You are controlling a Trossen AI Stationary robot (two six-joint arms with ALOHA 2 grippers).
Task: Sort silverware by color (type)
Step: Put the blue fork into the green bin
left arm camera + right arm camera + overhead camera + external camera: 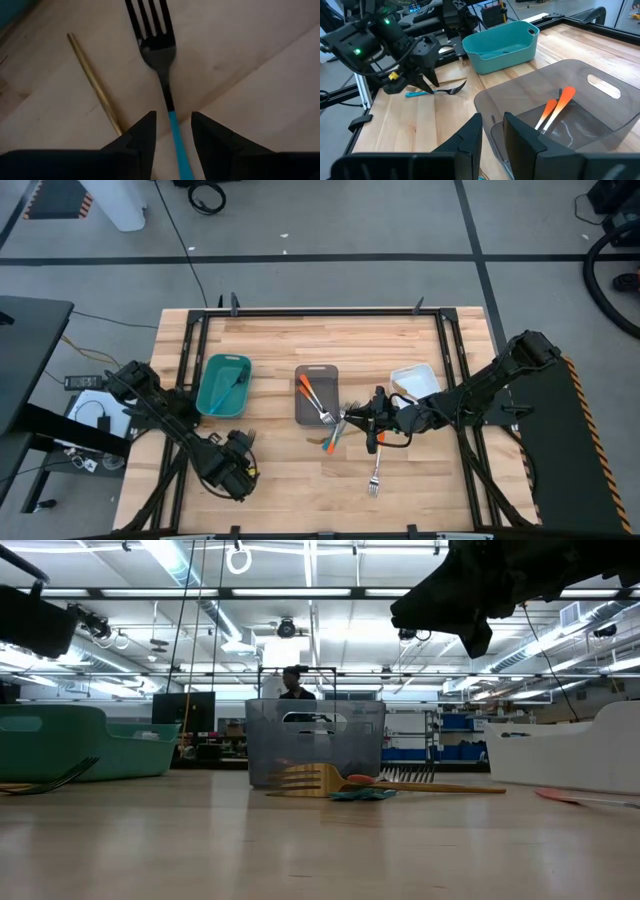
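Note:
My left gripper (232, 465) is down at the table near its near-left corner, open. Its fingers stand on either side of the blue handle (172, 131) of a dark-tined fork (159, 50) that lies flat on the wood, and I see no touch. A thin gold handle (95, 85) lies beside that fork. My right gripper (493, 131) hovers part open and empty just right of the grey tray (560, 90), which holds two orange-handled forks (555, 107). A gold fork (320, 778) and a teal utensil (362, 794) lie in front of the grey tray. An orange-handled fork (375, 470) lies nearer the near edge.
The teal tray (222, 385) holds a utensil and stands left of the grey tray (316, 393). The white tray (415, 383) stands to the right, under my right arm. Black frame rails run along the table's sides. Bare wood lies along the far side.

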